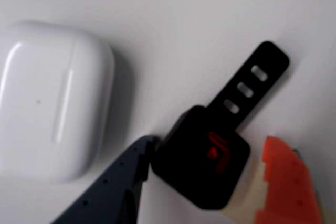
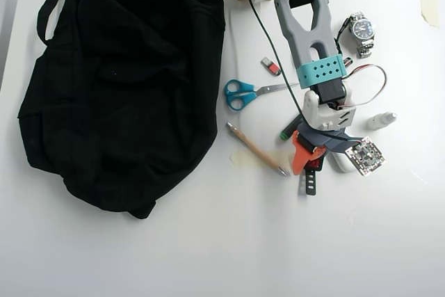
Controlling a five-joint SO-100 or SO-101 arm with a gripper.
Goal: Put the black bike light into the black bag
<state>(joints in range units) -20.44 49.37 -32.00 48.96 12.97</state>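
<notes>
The black bike light (image 1: 202,163), with its red lens face up and its notched strap tail pointing up-right, lies on the white table. My gripper (image 1: 209,145) straddles it. The blue finger (image 1: 113,184) touches its left corner, and the orange finger (image 1: 286,182) stands a small gap off its right side, so the jaws are open. In the overhead view my gripper (image 2: 318,154) is low over the light, whose strap tail (image 2: 311,182) sticks out below. The large black bag (image 2: 118,81) lies flat at the left, well apart from the gripper.
A white earbud case (image 1: 52,100) lies just left of the blue finger. Blue-handled scissors (image 2: 243,93), a pencil (image 2: 256,149), a red-and-grey USB stick (image 2: 271,66), a wristwatch (image 2: 360,33) and a small circuit board (image 2: 366,156) surround the arm.
</notes>
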